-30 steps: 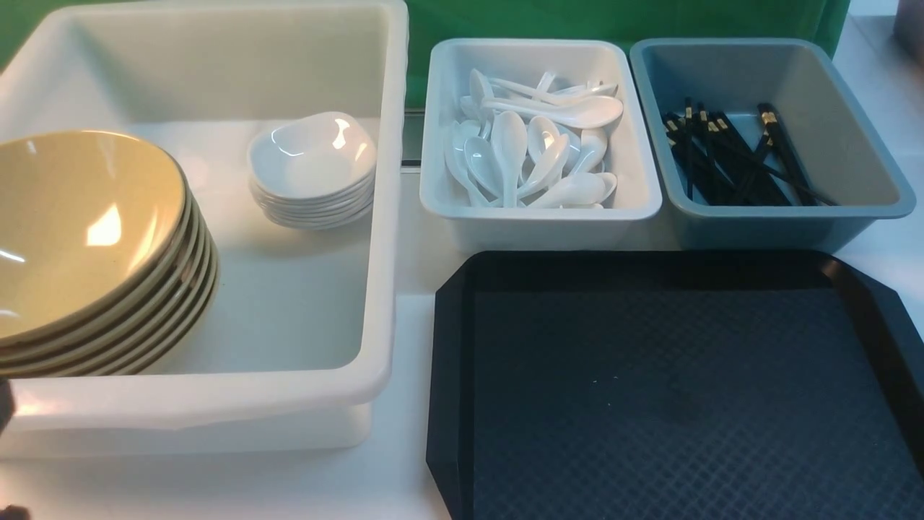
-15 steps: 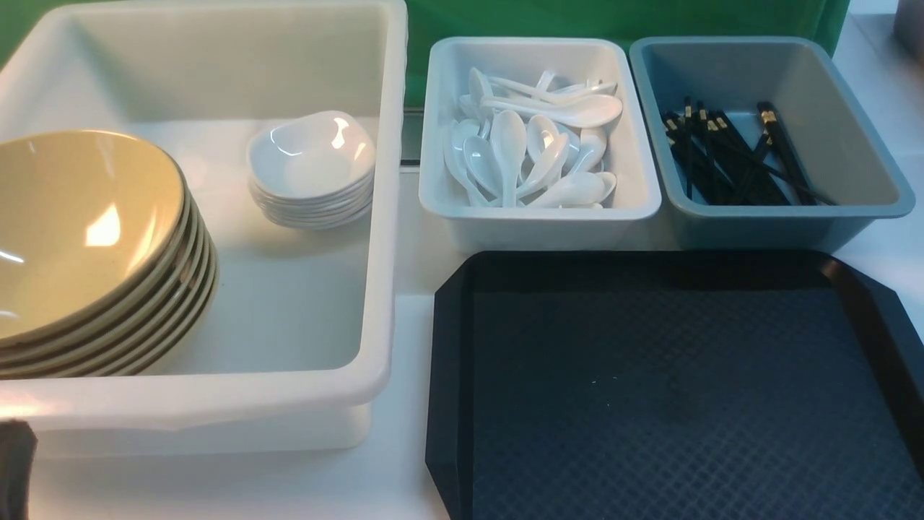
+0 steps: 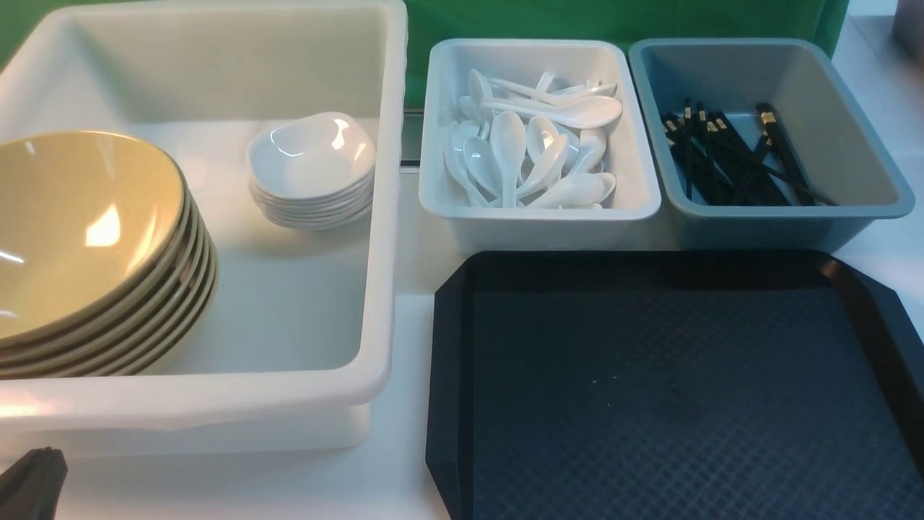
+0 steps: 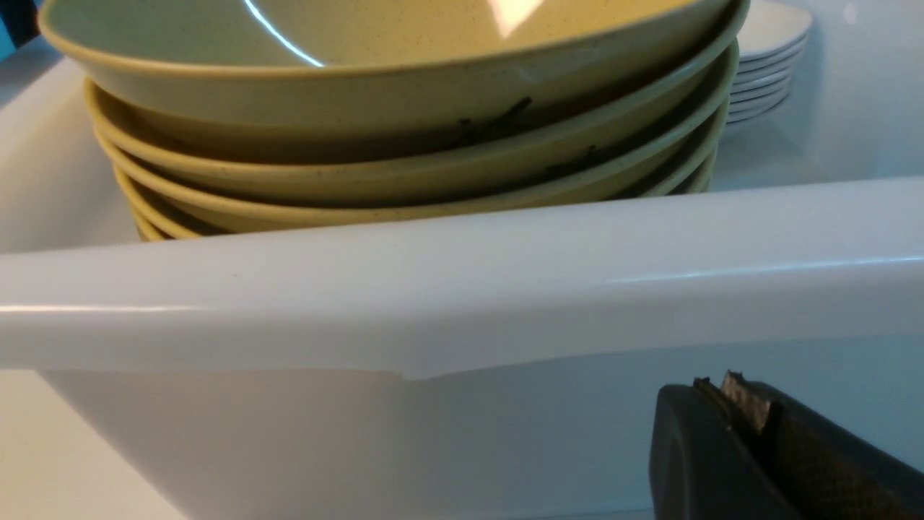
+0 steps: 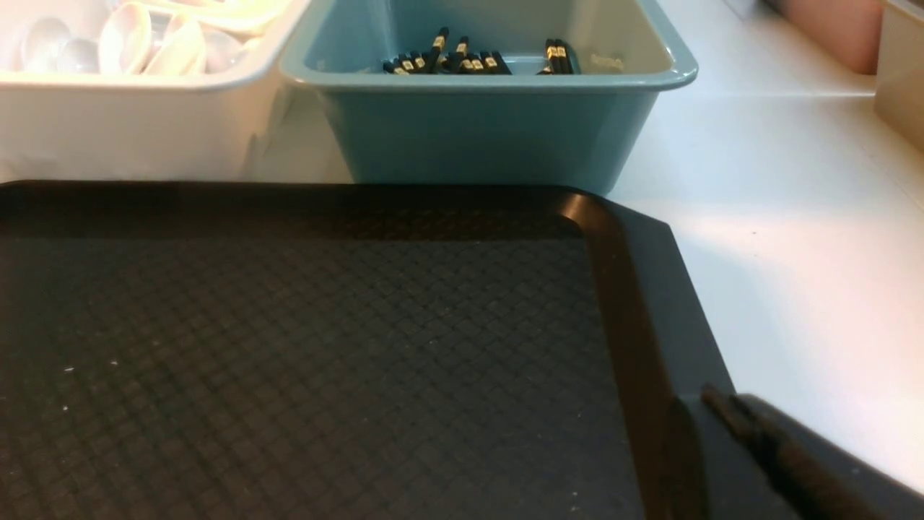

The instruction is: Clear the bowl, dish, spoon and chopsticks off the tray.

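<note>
The black tray [image 3: 650, 390] lies at the front right with nothing on it; it also shows in the right wrist view [image 5: 289, 347]. A stack of several yellow bowls [image 3: 79, 231] and a stack of white dishes [image 3: 312, 155] sit in the white tub [image 3: 382, 217]. Spoons [image 3: 534, 144] lie in the white bin. Black chopsticks [image 3: 736, 155] lie in the grey-blue bin. My left gripper [image 3: 32, 480] is shut and empty, low in front of the tub's near wall [image 4: 433, 303]. My right gripper [image 5: 711, 397] is shut and empty over the tray's right rim.
The white bin [image 3: 538, 217] and the grey-blue bin [image 3: 765, 224] stand side by side just behind the tray. The white tub stands left of the tray. White tabletop [image 5: 794, 253] lies right of the tray.
My left gripper has moved a little right along the bottom left corner and now shows its shut tip there. Nothing else has moved.
</note>
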Tool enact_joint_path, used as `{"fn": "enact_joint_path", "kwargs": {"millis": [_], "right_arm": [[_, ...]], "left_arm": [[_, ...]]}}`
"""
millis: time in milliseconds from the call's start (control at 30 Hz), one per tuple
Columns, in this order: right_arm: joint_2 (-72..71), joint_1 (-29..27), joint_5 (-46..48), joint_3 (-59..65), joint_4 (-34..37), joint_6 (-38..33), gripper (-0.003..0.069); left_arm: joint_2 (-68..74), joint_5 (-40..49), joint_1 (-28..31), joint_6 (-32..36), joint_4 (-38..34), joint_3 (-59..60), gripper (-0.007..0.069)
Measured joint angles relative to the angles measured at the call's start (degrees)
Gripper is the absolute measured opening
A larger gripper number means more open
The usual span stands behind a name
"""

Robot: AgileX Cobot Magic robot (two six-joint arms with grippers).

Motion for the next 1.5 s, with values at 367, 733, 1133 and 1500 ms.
{"fn": "enact_joint_path", "kwargs": {"millis": [367,733,1133,1500], "right_arm": [[0.0,0.0,0.0,0.0,0.0,0.0,0.0069],[0.0,0.0,0.0,0.0,0.0,0.0,0.0078],[0.0,0.0,0.0,0.0,0.0,0.0,0.0091],[0.0,0.0,0.0,0.0,0.0,0.0,0.0098]], "left_arm": [[0.0,0.0,0.0,0.0,0.0,0.0,-0.0011],[0.0,0.1,0.0,0.0,0.0,0.0,-0.0011],[0.0,0.1,0.0,-0.2,0.0,0.0,-0.0011],[0.0,0.1,0.0,-0.2,0.0,0.0,-0.0011]]}}
